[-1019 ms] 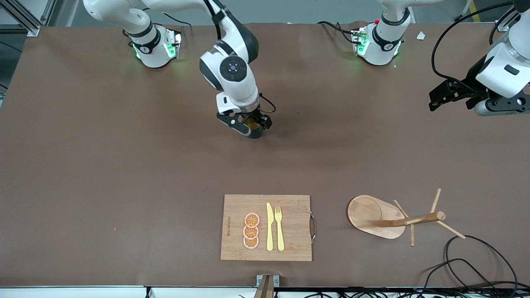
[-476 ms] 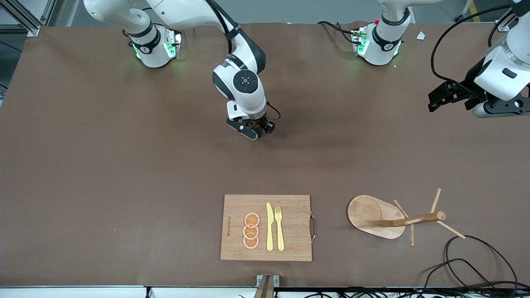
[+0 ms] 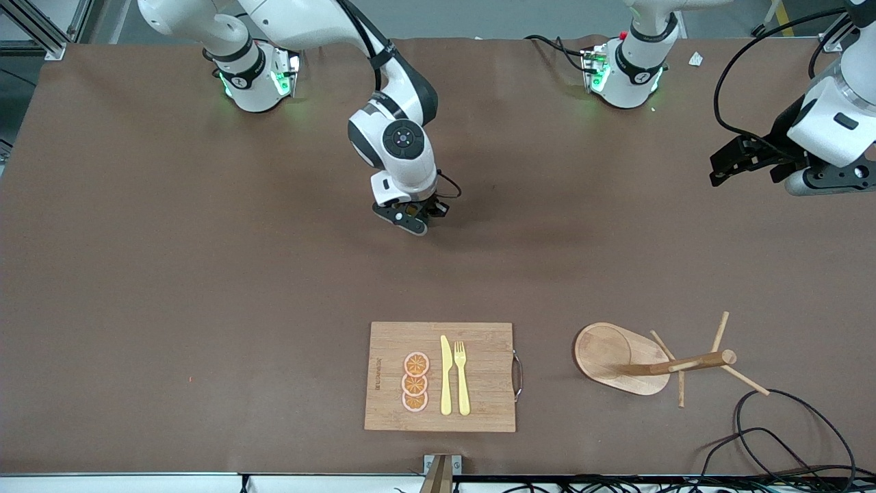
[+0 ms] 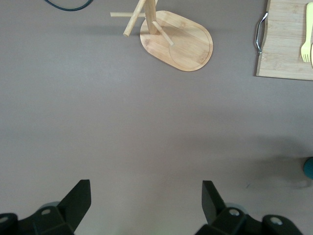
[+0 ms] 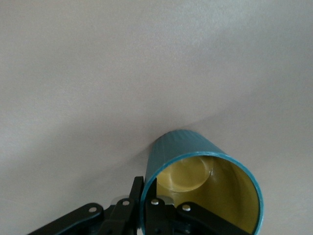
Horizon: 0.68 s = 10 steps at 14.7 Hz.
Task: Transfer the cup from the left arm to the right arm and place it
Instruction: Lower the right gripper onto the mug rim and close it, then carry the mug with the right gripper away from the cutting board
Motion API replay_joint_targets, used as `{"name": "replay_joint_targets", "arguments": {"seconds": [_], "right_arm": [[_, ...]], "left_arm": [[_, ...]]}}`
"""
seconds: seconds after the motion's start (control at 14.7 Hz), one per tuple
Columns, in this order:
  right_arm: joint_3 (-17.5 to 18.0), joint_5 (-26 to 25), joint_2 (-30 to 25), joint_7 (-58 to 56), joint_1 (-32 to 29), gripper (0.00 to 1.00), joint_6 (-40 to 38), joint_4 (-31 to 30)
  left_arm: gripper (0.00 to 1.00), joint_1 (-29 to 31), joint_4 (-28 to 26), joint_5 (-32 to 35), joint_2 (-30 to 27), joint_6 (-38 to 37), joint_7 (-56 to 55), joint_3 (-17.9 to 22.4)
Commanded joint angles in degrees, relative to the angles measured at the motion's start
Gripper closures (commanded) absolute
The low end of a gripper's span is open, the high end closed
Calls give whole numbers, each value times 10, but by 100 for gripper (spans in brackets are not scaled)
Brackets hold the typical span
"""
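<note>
My right gripper (image 3: 413, 218) is shut on the rim of the cup (image 5: 186, 147), one finger inside the wall and one outside. The cup is dark teal with ribbed sides and a tan-yellow inside. It is low over the bare mat in the middle of the table, and I cannot tell whether its base touches. In the front view the hand hides nearly all of it. My left gripper (image 3: 717, 171) is open and empty, up in the air over the left arm's end of the table. In the left wrist view (image 4: 145, 196) a sliver of the cup (image 4: 309, 167) shows.
A wooden cutting board (image 3: 390, 342) with a yellow knife, a yellow fork and orange slices lies near the front edge. A wooden mug tree (image 3: 619, 356) stands upright beside it, toward the left arm's end. Black cables (image 3: 787, 424) lie at that front corner.
My right arm has lowered, and its gripper has shut on the cup. My left arm has barely shifted.
</note>
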Motion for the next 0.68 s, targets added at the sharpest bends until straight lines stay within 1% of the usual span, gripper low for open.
{"name": "replay_joint_targets", "arguments": {"seconds": [0.0, 0.2, 0.34, 0.48, 0.61], "right_arm": [[1, -6, -5, -69, -14, 100, -44, 25], [1, -31, -5, -147, -51, 100, -125, 77], [1, -65, -6, -214, -93, 100, -164, 103], [1, -97, -9, -284, -139, 100, -171, 113], [1, -110, -10, -362, -187, 99, -169, 122]], "left_arm": [[0, 6, 4, -8, 2, 4, 8, -1], [0, 5, 5, -9, 2, 5, 8, -1], [0, 5, 12, -9, 2, 5, 8, -1], [0, 6, 16, -9, 2, 5, 9, -1], [0, 5, 16, -7, 2, 4, 9, -1]]}}
